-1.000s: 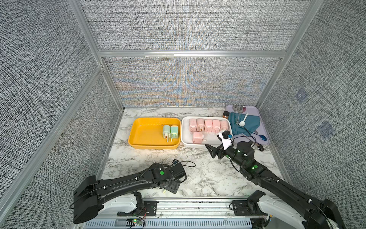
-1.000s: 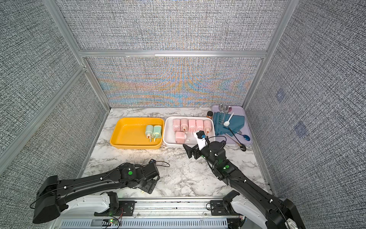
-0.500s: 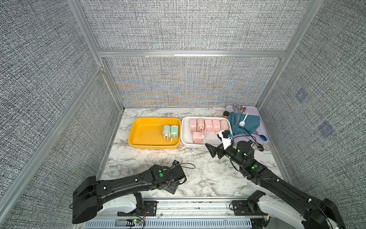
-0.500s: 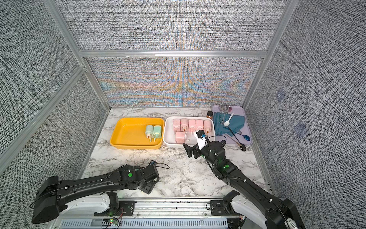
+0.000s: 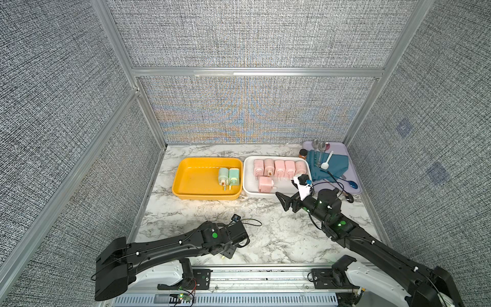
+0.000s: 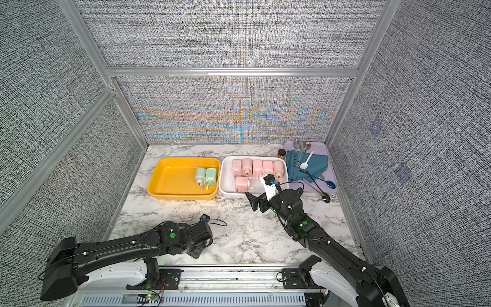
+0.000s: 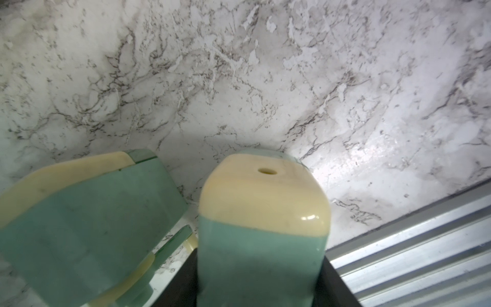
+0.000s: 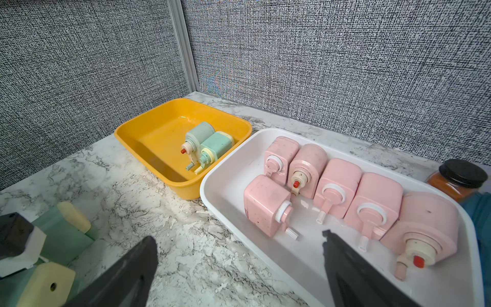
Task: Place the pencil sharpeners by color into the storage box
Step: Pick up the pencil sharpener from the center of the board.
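Two mint-green plastic pencil sharpeners (image 7: 87,218) lie loose on the marble tabletop (image 5: 265,226); the left gripper (image 7: 261,281) straddles one, and whether it is clamped is unclear. Two more sit in the yellow plastic tray (image 5: 186,195), and six pink sharpeners (image 5: 279,168) in the white tray (image 5: 248,186). Nearby, the right gripper (image 8: 238,236) has its fingers apart. Likely next: clamp, lift, carry to yellow.

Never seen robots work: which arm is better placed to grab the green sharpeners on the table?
Left. The left gripper straddles one green sharpener, a second green sharpener beside it; the right gripper hangs open by the white tray.
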Robot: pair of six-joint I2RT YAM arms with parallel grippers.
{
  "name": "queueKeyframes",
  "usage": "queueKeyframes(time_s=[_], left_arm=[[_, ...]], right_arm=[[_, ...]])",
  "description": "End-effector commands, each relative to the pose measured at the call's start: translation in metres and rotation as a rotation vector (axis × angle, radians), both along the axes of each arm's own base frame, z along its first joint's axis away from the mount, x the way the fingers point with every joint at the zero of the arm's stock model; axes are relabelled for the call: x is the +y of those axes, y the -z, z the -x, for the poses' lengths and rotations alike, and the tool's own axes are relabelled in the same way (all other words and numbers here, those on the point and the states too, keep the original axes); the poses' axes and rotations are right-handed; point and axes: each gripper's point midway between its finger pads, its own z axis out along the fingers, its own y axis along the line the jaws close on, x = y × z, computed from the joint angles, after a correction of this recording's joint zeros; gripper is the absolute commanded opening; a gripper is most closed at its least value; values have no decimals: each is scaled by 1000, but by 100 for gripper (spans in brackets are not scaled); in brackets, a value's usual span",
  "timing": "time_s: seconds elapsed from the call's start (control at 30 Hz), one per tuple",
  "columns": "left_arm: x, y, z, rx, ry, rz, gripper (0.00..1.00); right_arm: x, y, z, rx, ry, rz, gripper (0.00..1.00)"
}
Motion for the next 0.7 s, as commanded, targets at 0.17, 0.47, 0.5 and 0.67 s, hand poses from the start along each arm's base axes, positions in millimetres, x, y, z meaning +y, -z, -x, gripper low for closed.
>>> queueKeyframes(time_s=[0.17,0.47,0.5,0.67], left_arm=[[-12,-28,-13,-82,-50,107,17],[-21,-90,-66,-272,-218,164,0],[-21,-94,-73,-280,-243,163,0],[-26,-105,-107,-276,-347,184,0]], right_arm=[[3,-6,-2,-3,-2,-38,99],[-12,-18,-27,18,168,-196,99],[-15,-20,-30,21,196,-217,99],[-33,-25,-46,56,337,-273,99]])
